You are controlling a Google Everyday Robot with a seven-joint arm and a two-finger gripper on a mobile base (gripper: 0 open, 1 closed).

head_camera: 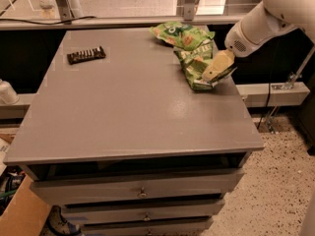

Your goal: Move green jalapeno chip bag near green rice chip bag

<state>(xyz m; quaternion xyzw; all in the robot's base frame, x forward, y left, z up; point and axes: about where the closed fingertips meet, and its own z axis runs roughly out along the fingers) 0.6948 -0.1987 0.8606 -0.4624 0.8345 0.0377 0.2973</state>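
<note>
The green jalapeno chip bag [196, 67] is crinkled and olive green, and lies near the table's far right edge. The brighter green rice chip bag [179, 33] lies just behind it at the back of the table, and the two bags touch. My gripper [218, 68], with pale fingers on a white arm coming from the upper right, is at the right edge of the jalapeno bag and open. The gripper hides part of that bag's right side.
A dark snack bar [86, 54] lies at the far left of the grey table [123, 117]. Drawers sit below the tabletop. A counter ledge runs behind the table. A cardboard box [19, 215] stands on the floor at the lower left.
</note>
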